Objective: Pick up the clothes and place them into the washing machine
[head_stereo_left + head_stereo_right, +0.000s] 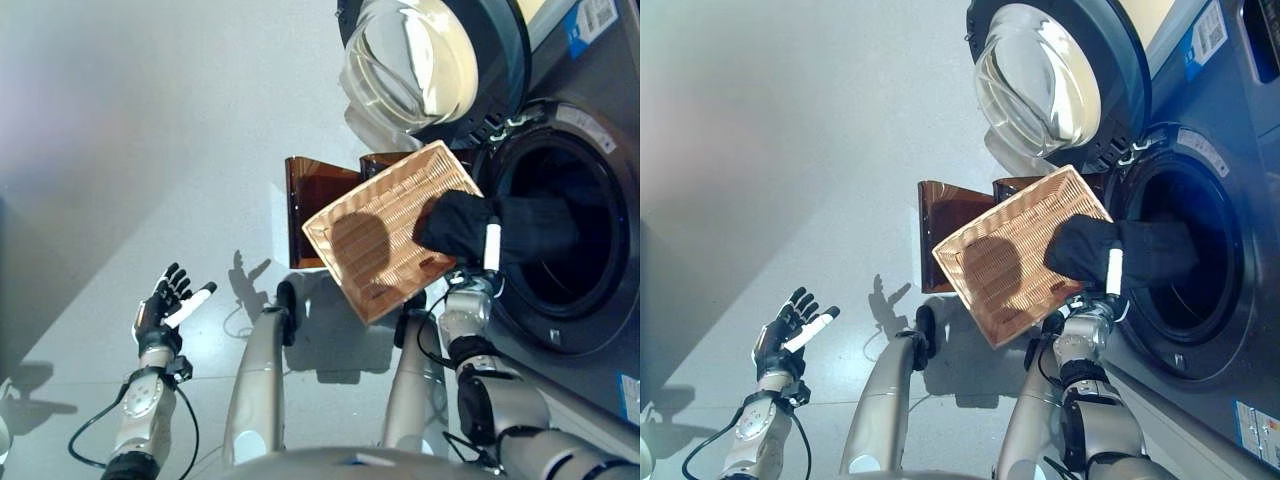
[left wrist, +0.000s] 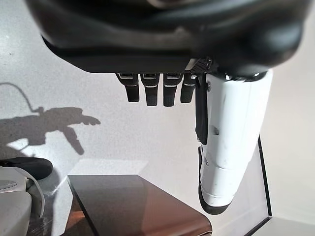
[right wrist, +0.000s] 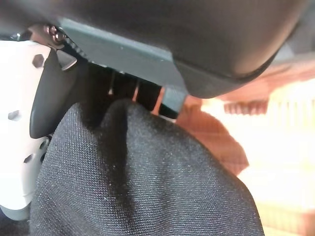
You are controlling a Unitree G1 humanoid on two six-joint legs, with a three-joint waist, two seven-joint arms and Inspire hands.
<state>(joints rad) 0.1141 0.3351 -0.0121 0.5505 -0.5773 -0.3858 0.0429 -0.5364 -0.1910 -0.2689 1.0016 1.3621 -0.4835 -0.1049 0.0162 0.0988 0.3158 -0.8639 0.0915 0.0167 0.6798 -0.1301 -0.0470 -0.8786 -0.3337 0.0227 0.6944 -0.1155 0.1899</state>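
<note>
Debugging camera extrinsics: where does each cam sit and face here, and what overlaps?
Left eye view: head, looking down at wicker basket, washing machine, black garment; both arms show.
Right eye view: same scene, slightly offset; left hand out to the side, open.
Left wrist view: along left hand, straight fingers, floor, brown stand.
Right wrist view: right hand clutching the garment.
Shared: garment, basket.

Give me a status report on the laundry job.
Right hand shut on black garment, garment partly inside washer drum. Left hand open, idle off to the side. Wicker basket tilted beside the door opening; nothing blocking.
</note>
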